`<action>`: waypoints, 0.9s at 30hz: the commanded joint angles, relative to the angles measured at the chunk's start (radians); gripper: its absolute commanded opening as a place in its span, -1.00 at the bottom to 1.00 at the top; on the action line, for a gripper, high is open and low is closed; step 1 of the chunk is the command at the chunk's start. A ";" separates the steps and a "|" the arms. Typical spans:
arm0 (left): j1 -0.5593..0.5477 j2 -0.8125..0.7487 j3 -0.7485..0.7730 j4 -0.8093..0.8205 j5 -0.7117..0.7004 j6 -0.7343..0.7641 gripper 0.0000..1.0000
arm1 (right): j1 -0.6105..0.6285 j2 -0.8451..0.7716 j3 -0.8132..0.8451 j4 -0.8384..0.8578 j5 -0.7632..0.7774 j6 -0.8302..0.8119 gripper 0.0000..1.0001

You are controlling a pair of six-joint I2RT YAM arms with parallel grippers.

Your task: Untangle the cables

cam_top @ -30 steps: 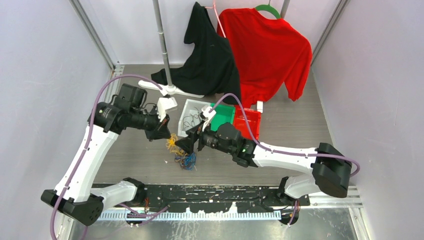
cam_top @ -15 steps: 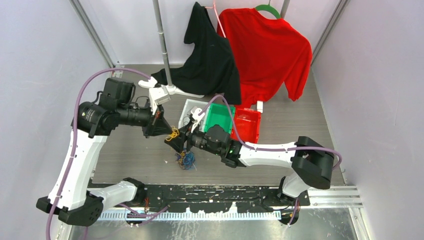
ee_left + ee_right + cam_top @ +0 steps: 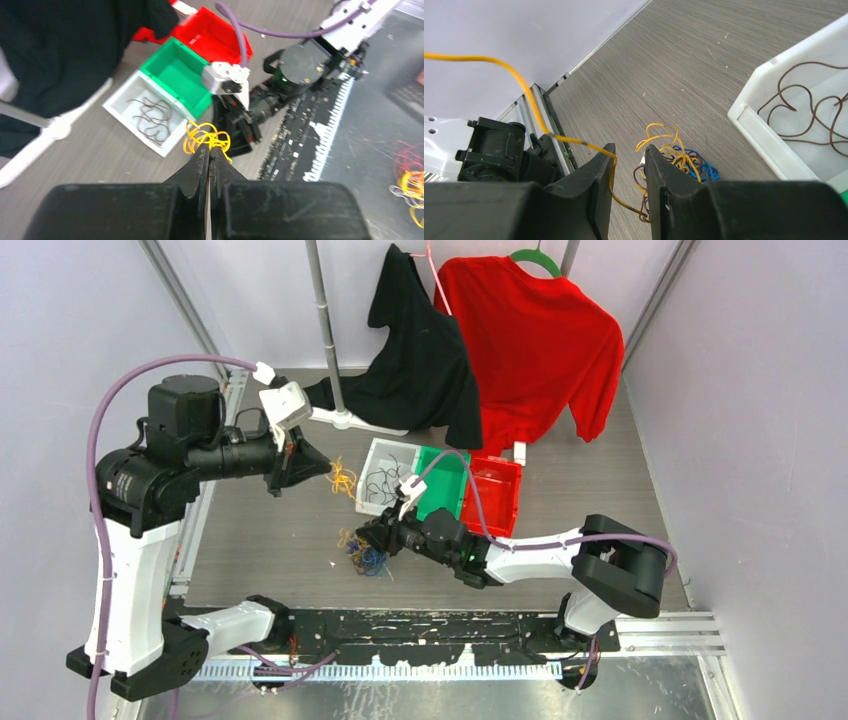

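Observation:
My left gripper [image 3: 327, 466] hangs high at the left, shut on a bunch of yellow cable [image 3: 343, 480]. In the left wrist view the yellow loops [image 3: 207, 137] spill from its closed tips [image 3: 209, 148]. A tangle of yellow, blue and brown cables [image 3: 364, 556] lies on the table. My right gripper [image 3: 371, 538] is low at that tangle, jaws a little apart. In the right wrist view a slack yellow strand [image 3: 524, 82] runs down between the fingers [image 3: 594, 175] to the tangle [image 3: 679, 160], resting against the left finger, not pinched.
A white bin [image 3: 376, 452] holding dark brown cables [image 3: 809, 110] stands behind the tangle, with a green bin [image 3: 448, 468] and a red bin [image 3: 500, 490] to its right. A black garment [image 3: 420, 350] and a red sweater [image 3: 530, 330] hang on a rack at the back.
The left arm has risen with the yellow cable. The right gripper has dropped to the tangle and its jaws have narrowed.

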 commanded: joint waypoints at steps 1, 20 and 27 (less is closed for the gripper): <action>-0.003 -0.008 0.057 0.098 -0.119 0.053 -1.00 | 0.009 -0.049 -0.029 0.077 0.048 0.037 -0.34; -0.004 -0.128 -0.016 0.630 -0.321 0.066 -1.00 | 0.040 -0.136 -0.106 0.016 0.121 0.086 -0.43; -0.003 -0.121 -0.021 0.480 -0.032 -0.139 -1.00 | 0.039 -0.246 0.012 -0.217 -0.040 0.000 0.36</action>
